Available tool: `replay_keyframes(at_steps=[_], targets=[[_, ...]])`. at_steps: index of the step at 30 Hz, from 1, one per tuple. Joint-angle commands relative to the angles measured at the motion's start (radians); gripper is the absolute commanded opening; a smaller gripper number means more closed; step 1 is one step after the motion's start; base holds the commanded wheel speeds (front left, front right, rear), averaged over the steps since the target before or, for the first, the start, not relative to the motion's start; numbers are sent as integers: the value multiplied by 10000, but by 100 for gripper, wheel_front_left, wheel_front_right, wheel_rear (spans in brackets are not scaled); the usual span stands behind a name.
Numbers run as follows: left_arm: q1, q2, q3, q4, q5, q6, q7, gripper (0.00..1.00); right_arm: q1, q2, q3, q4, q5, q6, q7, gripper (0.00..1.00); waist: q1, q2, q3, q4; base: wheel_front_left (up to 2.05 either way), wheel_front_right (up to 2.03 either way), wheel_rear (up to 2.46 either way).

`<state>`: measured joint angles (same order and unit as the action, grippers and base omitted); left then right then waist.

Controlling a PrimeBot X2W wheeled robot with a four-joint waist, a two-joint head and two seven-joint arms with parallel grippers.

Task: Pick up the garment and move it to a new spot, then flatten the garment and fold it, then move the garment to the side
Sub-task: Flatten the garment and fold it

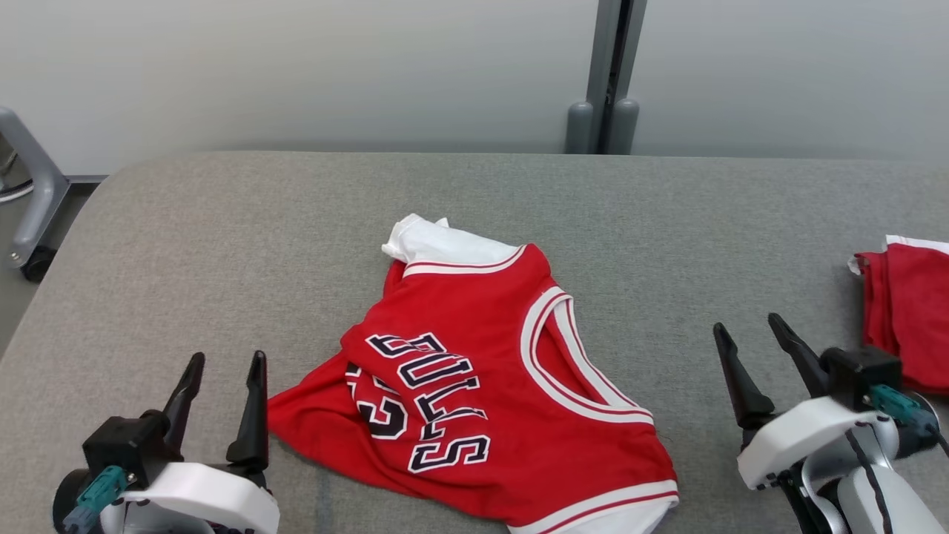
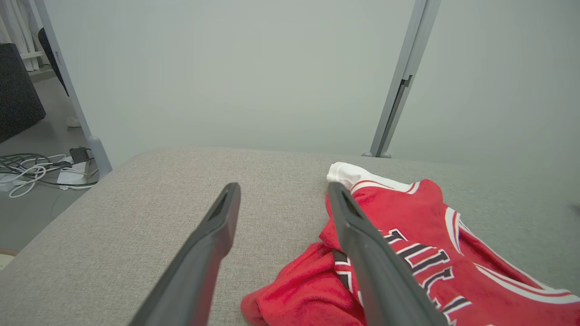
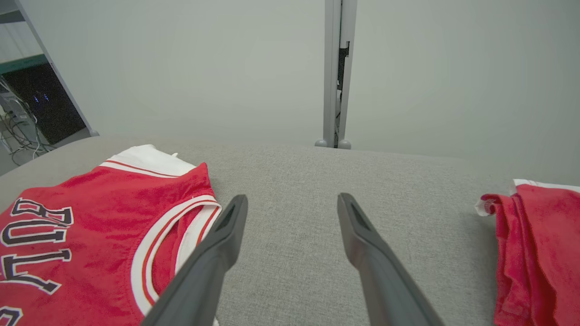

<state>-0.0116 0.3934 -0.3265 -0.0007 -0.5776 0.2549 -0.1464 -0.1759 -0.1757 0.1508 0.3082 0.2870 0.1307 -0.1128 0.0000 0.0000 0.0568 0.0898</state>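
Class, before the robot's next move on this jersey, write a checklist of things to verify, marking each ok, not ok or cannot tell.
1. Check left gripper open, empty: ok.
2. Check right gripper open, empty: ok.
3. Check jersey flat on the table: not ok, bunched beside the left gripper.
4. Check jersey apart from the red pile: ok.
5. Check its back layer smooth: cannot tell.

The right end effector (image 3: 292, 199) gapes empty over the desk (image 3: 408, 190), between the jersey (image 3: 90, 226) and a folded red cloth (image 3: 539, 244).
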Motion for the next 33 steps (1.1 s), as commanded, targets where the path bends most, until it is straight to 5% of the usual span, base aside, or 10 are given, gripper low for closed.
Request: replay_keyframes(at_steps=[1, 14, 22, 30, 33], targets=[[-221, -80, -62, 69, -52, -79, -84, 100, -425, -183, 339, 166, 103, 2, 132, 100, 0, 0, 70, 244, 0, 0, 0], [-855, -713, -537, 658, -212, -545, -387, 100, -3941, -716, 3639, 3723, 2485, 2, 902, 100, 0, 0, 667, 2030, 0, 0, 0], [-1194, -1078, -727, 1097, -282, -789, -629, 100, -5702, -978, 4634, 5638, 4154, 2, 1349, 100, 0, 0, 1229, 2881, 0, 0, 0], [-1494, -1268, -789, 1550, -368, -1030, -806, 100, -6520, -1191, 5602, 6867, 5625, 2, 4025, 100, 0, 0, 1546, 3309, 0, 0, 0], [-1514, -1291, -782, 1633, -373, -1031, -834, 100, -6494, -1209, 5742, 6863, 5914, 2, 4251, 100, 0, 0, 1550, 3352, 0, 0, 0]])
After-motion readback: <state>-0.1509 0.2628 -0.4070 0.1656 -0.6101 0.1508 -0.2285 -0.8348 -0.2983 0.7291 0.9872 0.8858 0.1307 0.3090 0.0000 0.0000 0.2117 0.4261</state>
